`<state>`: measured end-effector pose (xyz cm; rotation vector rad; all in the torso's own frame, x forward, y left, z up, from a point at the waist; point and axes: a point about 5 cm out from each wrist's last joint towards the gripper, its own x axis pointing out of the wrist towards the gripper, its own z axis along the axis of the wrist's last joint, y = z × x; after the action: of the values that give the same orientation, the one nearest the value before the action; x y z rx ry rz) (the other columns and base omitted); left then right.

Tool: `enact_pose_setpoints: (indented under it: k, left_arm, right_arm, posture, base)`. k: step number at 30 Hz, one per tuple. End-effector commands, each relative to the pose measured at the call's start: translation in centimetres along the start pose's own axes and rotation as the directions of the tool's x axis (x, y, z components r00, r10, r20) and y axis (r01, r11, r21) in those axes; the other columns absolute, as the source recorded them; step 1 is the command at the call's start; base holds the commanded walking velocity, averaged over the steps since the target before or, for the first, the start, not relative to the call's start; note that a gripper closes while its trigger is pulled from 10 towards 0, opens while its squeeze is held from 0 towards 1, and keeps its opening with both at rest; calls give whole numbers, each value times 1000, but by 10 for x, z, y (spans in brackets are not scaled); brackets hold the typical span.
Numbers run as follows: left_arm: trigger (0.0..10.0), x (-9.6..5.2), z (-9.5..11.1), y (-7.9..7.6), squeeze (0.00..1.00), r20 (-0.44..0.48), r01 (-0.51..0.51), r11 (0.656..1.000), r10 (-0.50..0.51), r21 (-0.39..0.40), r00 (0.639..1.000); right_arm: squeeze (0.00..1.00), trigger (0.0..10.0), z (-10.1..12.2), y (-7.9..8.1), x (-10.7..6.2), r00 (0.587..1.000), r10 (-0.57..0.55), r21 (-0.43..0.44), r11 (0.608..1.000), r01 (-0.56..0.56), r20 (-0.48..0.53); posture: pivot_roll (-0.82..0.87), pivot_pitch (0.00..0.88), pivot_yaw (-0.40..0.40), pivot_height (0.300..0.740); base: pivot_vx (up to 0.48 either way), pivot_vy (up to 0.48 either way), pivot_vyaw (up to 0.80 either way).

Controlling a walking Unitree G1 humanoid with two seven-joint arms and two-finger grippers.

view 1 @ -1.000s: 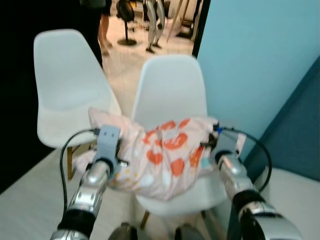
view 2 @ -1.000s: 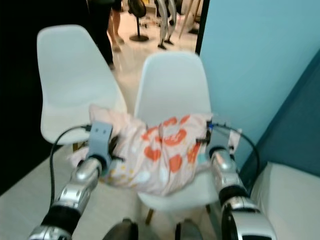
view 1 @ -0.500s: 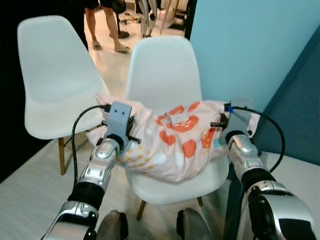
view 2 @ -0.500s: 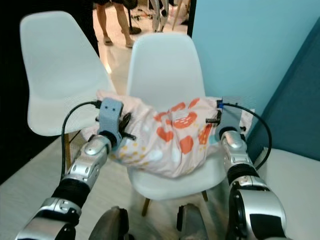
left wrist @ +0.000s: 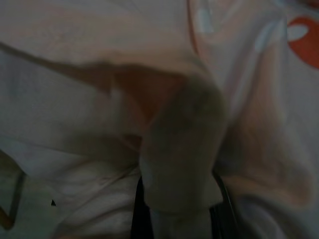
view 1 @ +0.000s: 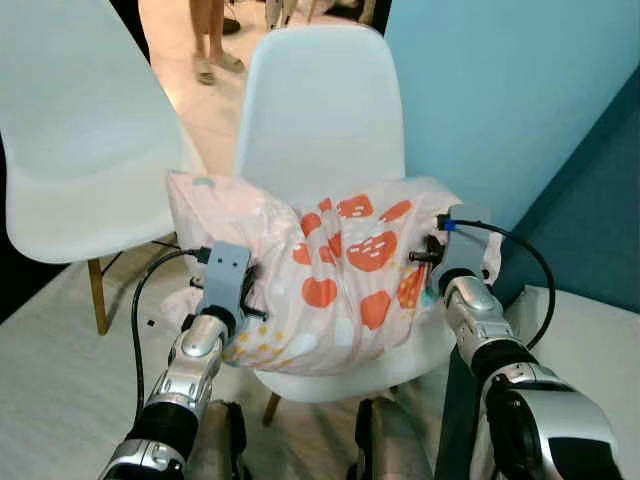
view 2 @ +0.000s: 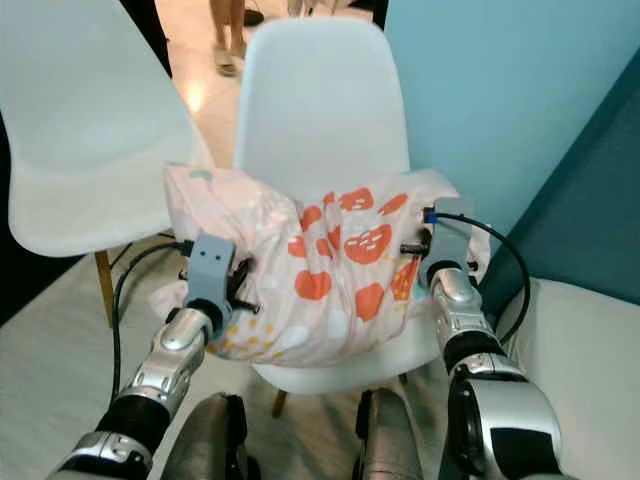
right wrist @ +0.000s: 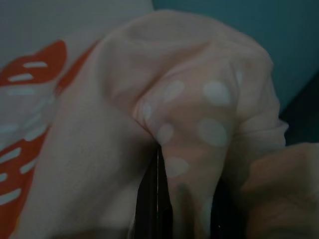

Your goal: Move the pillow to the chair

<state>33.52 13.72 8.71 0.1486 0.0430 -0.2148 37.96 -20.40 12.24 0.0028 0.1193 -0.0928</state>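
Pillow (view 1: pixel 335 280), soft pink cloth with orange prints, over white plastic chair (view 1: pixel 320 130); left end effector (view 1: pixel 228 300) and right end effector (view 1: pixel 432 262) clamped on its ends. Lower evenly onto seat. Release only once fully resting.

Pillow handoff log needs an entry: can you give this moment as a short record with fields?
pillow: pink with orange prints, held over the seat
chair: white, by the blue wall
left hand: clamped on the pillow's left end
right hand: clamped on its right end
second chair: white, to the left
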Motion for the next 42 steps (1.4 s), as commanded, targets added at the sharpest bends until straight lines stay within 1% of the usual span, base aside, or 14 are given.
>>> enact_pose_setpoints:
  k: [1, 2, 3, 4, 15, 21, 32, 36, 37, 38, 39, 40, 41, 42]
  left_arm:
    - [10000, 1, -4, -6, 0, -22, 25, 1000, -25, 7, 999]
    - [10000, 3, -2, -6, 0, -19, 23, 1000, -23, -6, 1000]
    - [10000, 3, -2, -6, 0, -19, 23, 1000, -23, -6, 1000]
    - [10000, 4, 0, -7, 1000, -7, 37, 999, -37, -12, 999]
    - [10000, 3, 0, 0, 1000, -16, 1, 999, -2, -32, 1000]
    - [10000, -15, -3, 9, 1000, 7, -49, 998, 49, -28, 999]
    - [10000, -77, -12, 49, 1000, 38, -248, 969, 248, -21, 968]
    - [10000, -84, -10, 49, 1000, 29, -276, 961, 277, -8, 961]
    - [2784, -85, -9, 48, 925, 29, -268, 963, 268, -22, 963]
    - [0, -85, -8, 46, 110, 28, -259, 965, 260, -37, 965]
    - [0, -85, -7, 46, 0, 27, -257, 965, 258, -43, 966]
    - [0, -85, -6, 45, 0, 26, -258, 965, 259, -48, 965]
    - [0, -85, -6, 45, 0, 26, -257, 965, 259, -55, 966]
    - [0, -84, -4, 43, 0, 28, -256, 965, 258, -57, 966]
  right_arm:
    - [16, 10000, -11, 11, -2, 998, 52, 33, 998, -50, -48]
    - [1000, 10000, -11, 12, -2, 998, 57, 61, 997, -55, -41]
    - [1000, 10000, -11, 12, -2, 998, 57, 61, 997, -55, -41]
    - [1000, 10000, -12, 11, -2, 998, 53, 93, 994, -49, -39]
    - [1000, 10000, -7, -4, -2, 1000, 1, 180, 984, 4, -26]
    - [1000, 10000, -9, -16, -4, 999, -33, 205, 978, 35, -10]
    - [1000, 10000, -26, -37, -19, 998, -62, 177, 983, 55, 32]
    - [1000, 10000, -24, -42, -20, 995, -96, 81, 992, 93, 34]
    - [1000, 9765, -22, -41, -20, 995, -83, 70, 994, 79, 56]
    - [1000, 0, -19, -40, -20, 994, -73, 89, 994, 65, 81]
    - [1000, 0, -18, -41, -20, 993, -76, 100, 993, 67, 90]
    - [608, 0, -18, -41, -20, 992, -80, 111, 991, 69, 93]
    - [608, 0, -18, -42, -20, 992, -89, 109, 991, 80, 86]
    - [0, 0, -18, -42, -20, 992, -92, 109, 991, 82, 89]
  posture:
    - [9, 273, -110, 590]
    - [10, 278, -114, 590]
    - [10, 278, -114, 590]
    - [11, 280, -115, 590]
    - [8, 266, -113, 590]
    - [0, 239, -102, 590]
    - [8, 202, -115, 590]
    - [11, 189, -111, 590]
    - [11, 187, -110, 590]
    - [7, 181, -106, 590]
    - [7, 181, -106, 590]
    - [6, 178, -105, 590]
    - [4, 177, -104, 590]
    - [3, 172, -102, 590]
  base:
    - [0, 0, 0]
    - [0, 0, 0]
    - [0, 0, 0]
    - [0, 0, 0]
    - [0, 0, 0]
    - [0, 0, 0]
    - [0, 0, 0]
    - [0, 0, 0]
    - [0, 0, 0]
    - [0, 0, 0]
    - [0, 0, 0]
    - [0, 0, 0]
    - [0, 0, 0]
    - [0, 0, 0]
